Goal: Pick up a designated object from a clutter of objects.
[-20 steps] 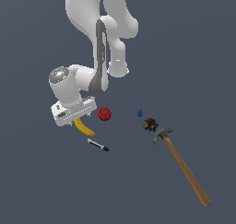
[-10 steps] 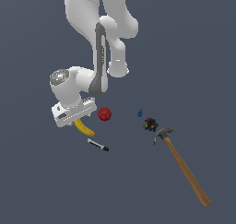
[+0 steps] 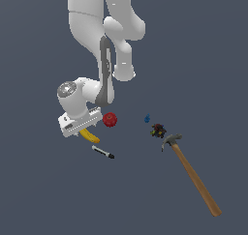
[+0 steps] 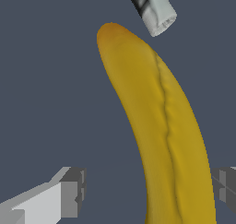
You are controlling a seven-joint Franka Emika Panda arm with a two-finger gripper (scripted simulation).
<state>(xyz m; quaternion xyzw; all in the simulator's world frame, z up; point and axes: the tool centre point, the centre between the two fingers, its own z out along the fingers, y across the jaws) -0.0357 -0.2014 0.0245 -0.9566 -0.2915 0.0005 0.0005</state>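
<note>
No readable text, label, brand, number or sign appears in either view. The marker (image 3: 103,152), lying just beside the banana (image 3: 90,136), shows only plain black and white bands, without legible lettering.

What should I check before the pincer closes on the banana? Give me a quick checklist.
1. Target: the pincer is over the banana, not the apple. Ok.
2. Banana between the fingers: one finger shows on each side of it. Ok.
3. Pincer open: there is a gap on one side, while the other finger sits right at the banana's edge. Ok.
4. Centring: the banana lies nearer one finger than the other. Not ok.
5. Marker clear of the fingers: it lies past the banana's far tip. Ok.
6. Height low enough to grip: neither view shows it. Cannot tell.
</note>
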